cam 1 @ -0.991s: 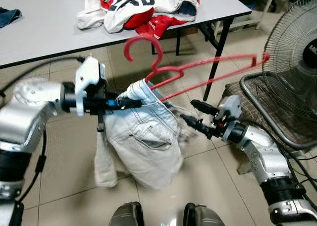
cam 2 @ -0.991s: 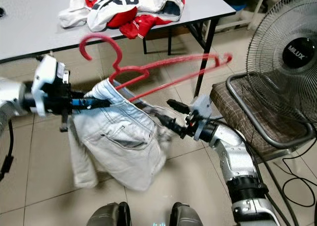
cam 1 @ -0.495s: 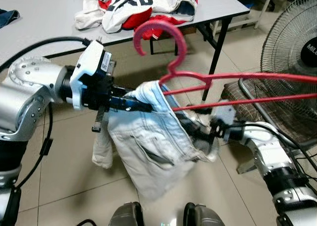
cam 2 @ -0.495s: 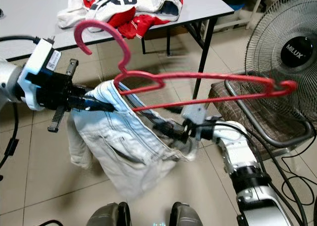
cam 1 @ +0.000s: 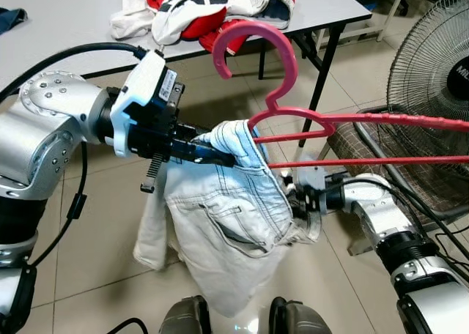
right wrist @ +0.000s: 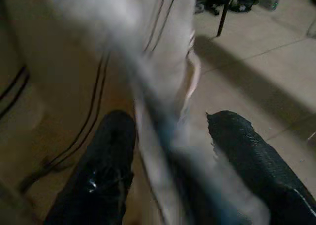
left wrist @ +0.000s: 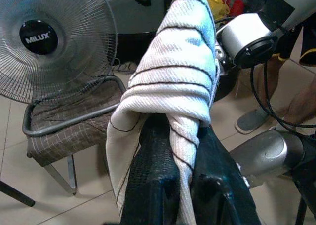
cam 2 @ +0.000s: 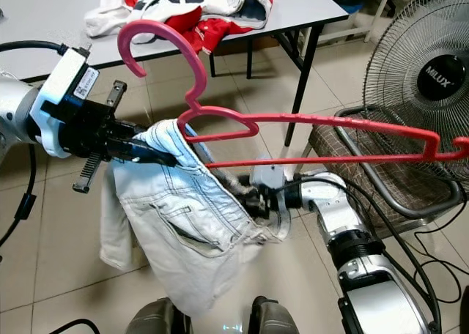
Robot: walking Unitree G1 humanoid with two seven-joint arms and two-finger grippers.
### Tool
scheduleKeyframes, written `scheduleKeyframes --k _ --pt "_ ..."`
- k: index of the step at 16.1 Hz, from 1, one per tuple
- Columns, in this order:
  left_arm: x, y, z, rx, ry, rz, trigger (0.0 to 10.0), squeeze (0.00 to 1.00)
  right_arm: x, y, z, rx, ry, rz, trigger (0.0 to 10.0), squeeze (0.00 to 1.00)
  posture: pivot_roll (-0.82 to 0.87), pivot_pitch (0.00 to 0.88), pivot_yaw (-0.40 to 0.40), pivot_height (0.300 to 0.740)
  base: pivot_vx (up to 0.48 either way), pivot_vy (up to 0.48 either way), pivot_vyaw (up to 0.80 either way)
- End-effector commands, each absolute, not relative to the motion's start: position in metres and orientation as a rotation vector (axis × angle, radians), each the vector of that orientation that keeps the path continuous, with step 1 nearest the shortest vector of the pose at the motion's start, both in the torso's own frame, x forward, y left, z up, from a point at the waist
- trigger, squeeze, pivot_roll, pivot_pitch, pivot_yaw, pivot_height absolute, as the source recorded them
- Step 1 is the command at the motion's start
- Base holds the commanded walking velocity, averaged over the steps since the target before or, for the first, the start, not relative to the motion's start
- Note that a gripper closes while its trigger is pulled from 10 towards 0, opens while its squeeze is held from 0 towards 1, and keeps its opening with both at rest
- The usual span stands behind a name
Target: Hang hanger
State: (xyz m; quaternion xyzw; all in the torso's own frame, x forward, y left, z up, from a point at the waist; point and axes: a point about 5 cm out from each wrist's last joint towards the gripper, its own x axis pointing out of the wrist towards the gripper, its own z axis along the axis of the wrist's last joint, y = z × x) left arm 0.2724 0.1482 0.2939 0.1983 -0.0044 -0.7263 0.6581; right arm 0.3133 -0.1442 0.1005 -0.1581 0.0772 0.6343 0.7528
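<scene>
Red plastic hanger sits threaded through the shorts just beyond our left gripper, which pinches the waistband shut. Our right gripper, fingers spread around the cloth's far edge, is not yet holding it. Denim is limp; we judge the stiff, light hanger better grasped by its neck.
</scene>
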Motion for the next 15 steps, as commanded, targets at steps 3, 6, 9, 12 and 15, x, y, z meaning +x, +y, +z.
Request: scheduleKeyframes --k 3,6,9,12,15 --pt "0.270 0.152 0.309 0.476 -0.070 -1.615 0.0 0.00 0.312 -0.152 0.090 -0.369 0.233 1.353 0.0 0.00 0.03 0.215 0.028 0.740 0.000 0.000 0.00" --pt "0.271 0.155 0.311 0.477 -0.072 -1.599 0.0 0.00 0.311 -0.159 0.072 -0.348 0.338 1.241 0.0 0.00 0.04 0.222 0.029 0.740 0.000 0.000 0.00" --pt "0.271 0.157 0.314 0.477 -0.078 -1.583 0.0 0.00 0.306 -0.167 0.058 -0.340 0.396 1.170 0.0 0.00 0.04 0.218 0.031 0.740 0.000 0.000 0.00" --pt "0.270 0.159 0.318 0.476 -0.095 -1.565 0.0 0.00 0.296 -0.181 0.038 -0.304 0.508 1.059 0.0 0.00 0.04 0.211 0.031 0.740 0.000 0.000 0.00" --pt "0.269 0.160 0.319 0.476 -0.097 -1.557 0.0 0.00 0.285 -0.192 0.019 -0.321 0.632 0.973 0.0 0.00 0.04 0.212 0.026 0.740 0.000 0.000 0.00"
